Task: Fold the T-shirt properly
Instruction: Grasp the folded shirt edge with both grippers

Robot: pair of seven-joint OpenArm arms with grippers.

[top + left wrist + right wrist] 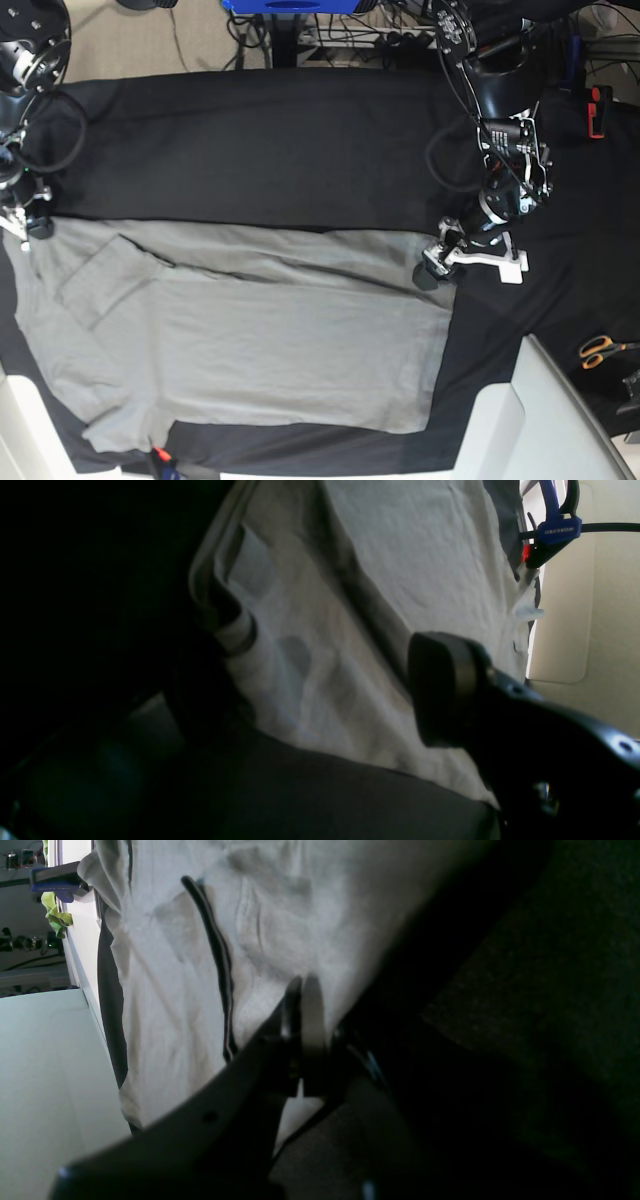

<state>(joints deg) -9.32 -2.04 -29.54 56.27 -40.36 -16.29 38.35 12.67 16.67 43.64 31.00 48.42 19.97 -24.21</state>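
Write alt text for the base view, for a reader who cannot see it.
A light-grey T-shirt lies spread on a black table cloth, seen from above. The left gripper sits at the shirt's right edge, the right gripper at its upper-left corner. Orange-handled scissors lie far right.

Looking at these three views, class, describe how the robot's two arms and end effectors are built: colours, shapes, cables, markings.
Both arms are black with rounded joint housings. The left arm carries looping black cables, and a white bracket sits behind the left end effector. Its finger is a dark, rounded, blocky pad. The right end effector has slim dark fingers with one pale face. No lettering is readable on either.
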